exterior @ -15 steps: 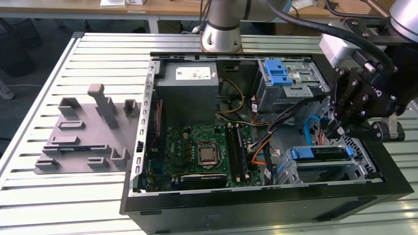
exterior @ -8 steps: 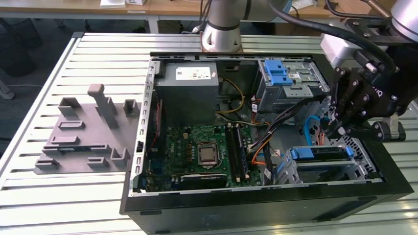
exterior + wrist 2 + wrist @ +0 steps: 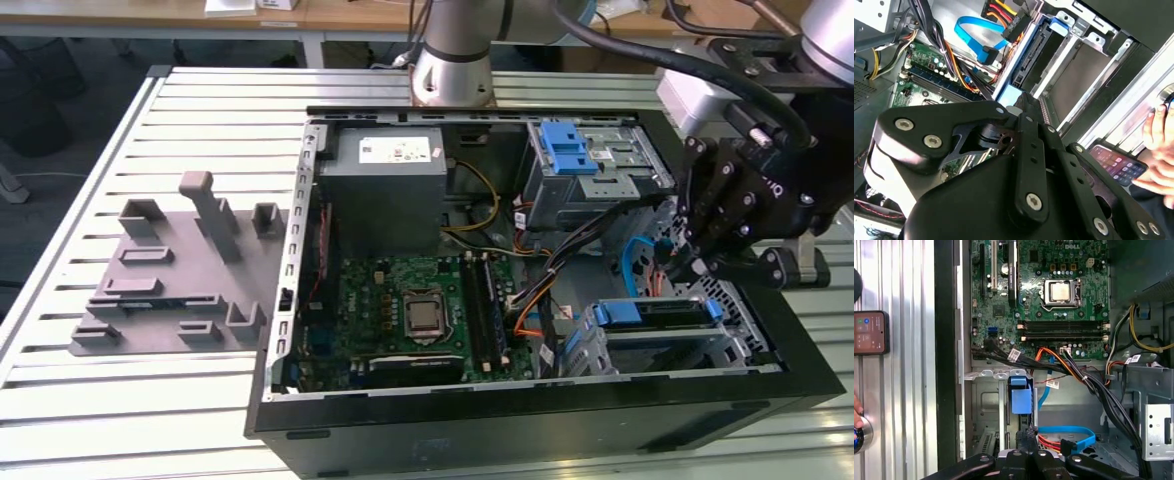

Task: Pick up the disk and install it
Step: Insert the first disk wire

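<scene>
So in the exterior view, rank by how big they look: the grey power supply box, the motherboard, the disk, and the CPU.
Largest to smallest, as they look:
1. motherboard
2. power supply box
3. disk, seated in its bay near the gripper; partly hidden, so its rank is less sure
4. CPU

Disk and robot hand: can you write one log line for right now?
gripper: at drive cage, near disk | disk: in drive cage, blue rails showing | computer case: open

The flat silver-metal disk with blue plastic side rails (image 3: 650, 313) sits on edge in the open computer case's lower drive bay, blue end (image 3: 1020, 396) outward.
</scene>
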`<state>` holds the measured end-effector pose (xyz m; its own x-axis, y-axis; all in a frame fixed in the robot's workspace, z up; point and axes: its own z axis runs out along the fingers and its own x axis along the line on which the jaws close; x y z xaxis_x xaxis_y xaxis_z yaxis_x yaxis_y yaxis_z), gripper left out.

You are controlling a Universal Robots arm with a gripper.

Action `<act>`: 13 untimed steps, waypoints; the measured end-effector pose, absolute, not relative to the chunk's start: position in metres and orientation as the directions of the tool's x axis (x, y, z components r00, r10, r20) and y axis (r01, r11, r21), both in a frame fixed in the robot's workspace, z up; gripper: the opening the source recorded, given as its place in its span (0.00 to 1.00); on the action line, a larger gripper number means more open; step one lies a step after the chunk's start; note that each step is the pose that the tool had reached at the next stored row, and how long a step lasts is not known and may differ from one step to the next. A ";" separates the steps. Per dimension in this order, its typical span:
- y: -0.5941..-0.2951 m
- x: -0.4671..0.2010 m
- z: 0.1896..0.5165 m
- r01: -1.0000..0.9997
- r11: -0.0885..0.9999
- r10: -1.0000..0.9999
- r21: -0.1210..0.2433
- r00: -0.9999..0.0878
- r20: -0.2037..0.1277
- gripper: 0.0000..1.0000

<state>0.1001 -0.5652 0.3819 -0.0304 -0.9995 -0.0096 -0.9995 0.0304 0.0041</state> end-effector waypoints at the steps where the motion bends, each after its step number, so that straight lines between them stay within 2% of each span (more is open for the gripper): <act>1: -0.565 0.101 0.382 -1.000 0.030 -0.999 0.004 -0.030 -0.010 0.11; 13: -0.558 0.115 0.380 -1.000 0.031 -0.999 0.004 -0.031 -0.009 0.11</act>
<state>0.1153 -0.5585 0.3801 -0.0306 -0.9995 -0.0094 -0.9995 0.0305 0.0042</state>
